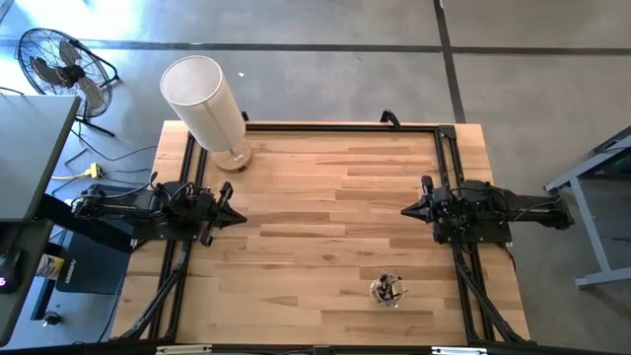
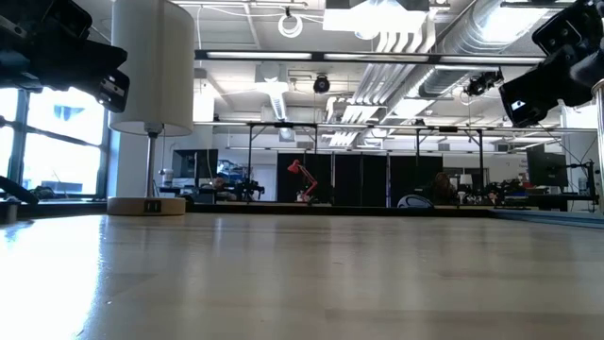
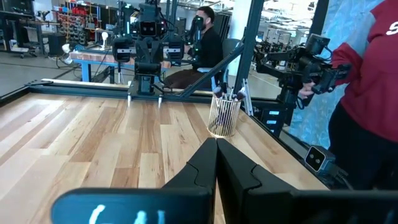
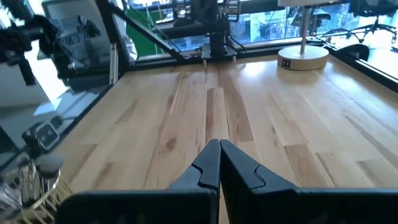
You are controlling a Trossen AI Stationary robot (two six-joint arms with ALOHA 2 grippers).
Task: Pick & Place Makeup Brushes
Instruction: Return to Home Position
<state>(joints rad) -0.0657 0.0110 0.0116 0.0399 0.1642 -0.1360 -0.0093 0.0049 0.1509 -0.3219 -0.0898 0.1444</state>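
The makeup brushes (image 1: 388, 288) stand upright in a small wire cup (image 3: 224, 116) near the table's near edge, right of centre; dark and pale tips poke out of its top (image 3: 227, 94). The cup's rim shows at the edge of the right wrist view (image 4: 31, 180). My left gripper (image 1: 240, 216) hovers shut above the table's left side, pointing right. My right gripper (image 1: 406, 209) hovers shut above the right side, pointing left, farther from the near edge than the cup. Neither touches anything.
A table lamp with a white cylindrical shade (image 1: 202, 99) stands on a round wooden base (image 1: 233, 157) at the far left corner. A black frame (image 1: 340, 127) runs along the table's edges. A person in a red top (image 3: 367, 93) stands beside the table.
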